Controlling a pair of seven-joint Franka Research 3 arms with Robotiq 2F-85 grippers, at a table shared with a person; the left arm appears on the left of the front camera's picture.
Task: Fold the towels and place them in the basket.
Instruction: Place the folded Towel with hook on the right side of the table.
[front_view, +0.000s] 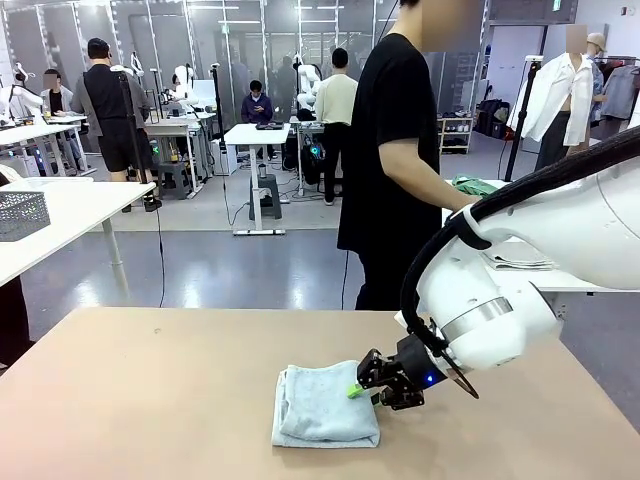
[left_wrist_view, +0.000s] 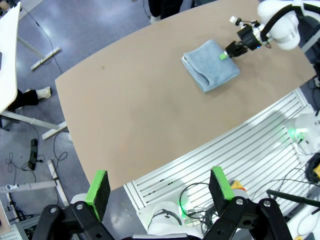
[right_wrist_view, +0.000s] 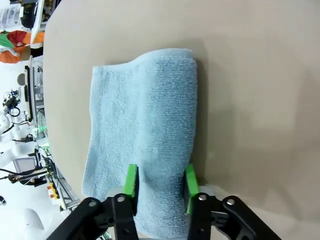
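A pale blue-grey towel (front_view: 320, 405) (left_wrist_view: 210, 65) (right_wrist_view: 145, 115) lies folded on the tan table (front_view: 150, 400), right of its middle. My right gripper (front_view: 362, 388) (left_wrist_view: 225, 54) (right_wrist_view: 160, 186) is low at the towel's right edge. Its green pads (right_wrist_view: 131, 184) are closing on a thick fold of the cloth from both sides. My left gripper (left_wrist_view: 159, 187) hangs open high over the table's near edge, with nothing between its fingers. A green cloth (front_view: 475, 185) lies on a white table behind, by the person's hand. A grey mesh basket (front_view: 20, 213) stands on another white table at far left.
A person in black (front_view: 395, 150) stands at the far side of the table, turned toward the white table on the right. The tan table's left half is bare. White slatted flooring and cables (left_wrist_view: 240, 165) lie below its near edge.
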